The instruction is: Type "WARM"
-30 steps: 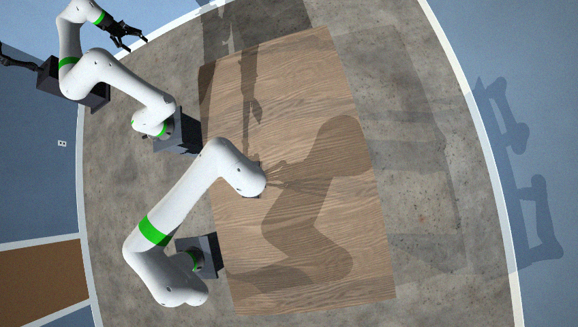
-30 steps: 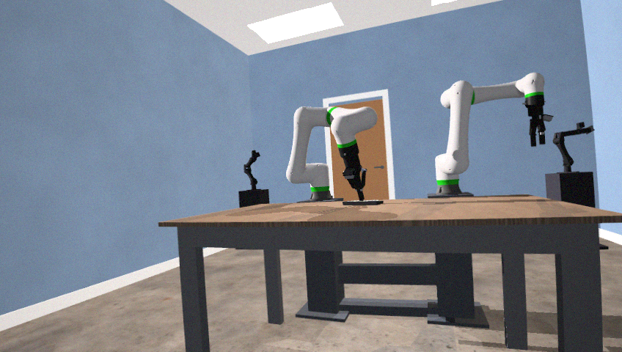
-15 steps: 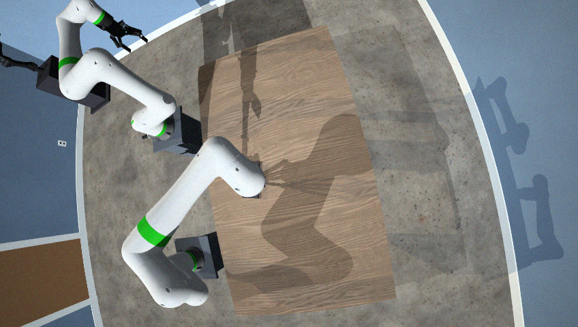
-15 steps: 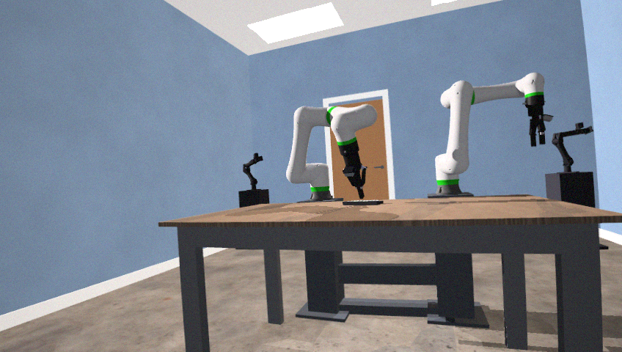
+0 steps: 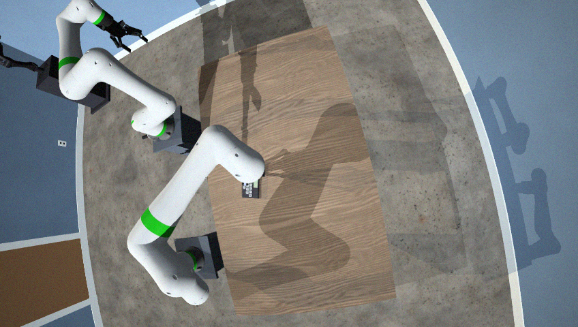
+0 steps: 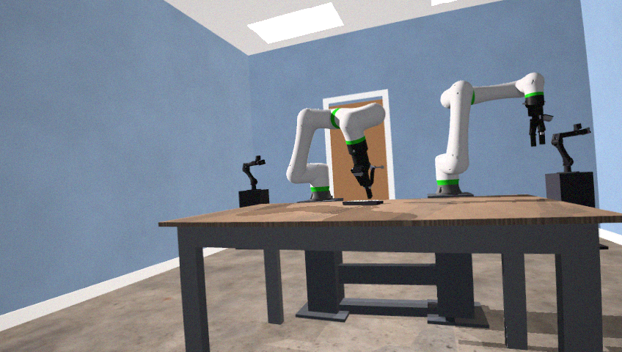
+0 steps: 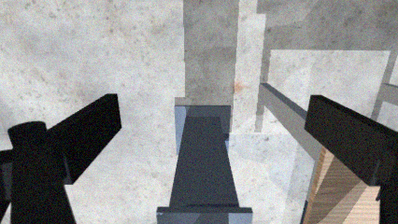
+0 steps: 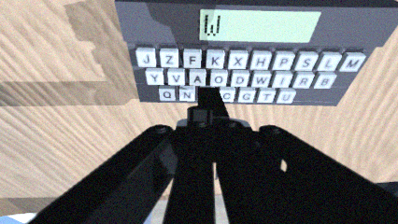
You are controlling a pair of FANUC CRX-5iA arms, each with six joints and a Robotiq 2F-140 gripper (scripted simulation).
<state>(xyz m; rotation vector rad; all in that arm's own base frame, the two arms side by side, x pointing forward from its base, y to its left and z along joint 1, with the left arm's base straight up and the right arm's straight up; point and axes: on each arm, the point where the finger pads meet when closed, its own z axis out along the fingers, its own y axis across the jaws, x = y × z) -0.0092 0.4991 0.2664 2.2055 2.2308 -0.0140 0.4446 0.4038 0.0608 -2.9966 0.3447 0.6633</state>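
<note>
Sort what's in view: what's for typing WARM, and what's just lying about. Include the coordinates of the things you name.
For the job:
- keyboard (image 5: 250,190) (image 6: 363,202) (image 8: 243,46)
- its display (image 5: 255,184) (image 8: 280,28), showing W
- right tool (image 6: 370,196) (image 8: 208,91), shut

Not in use:
- left tool (image 5: 138,45) (image 6: 538,143) (image 7: 212,111), open, away from the keyboard
- door (image 5: 40,279) (image 6: 379,148)
</note>
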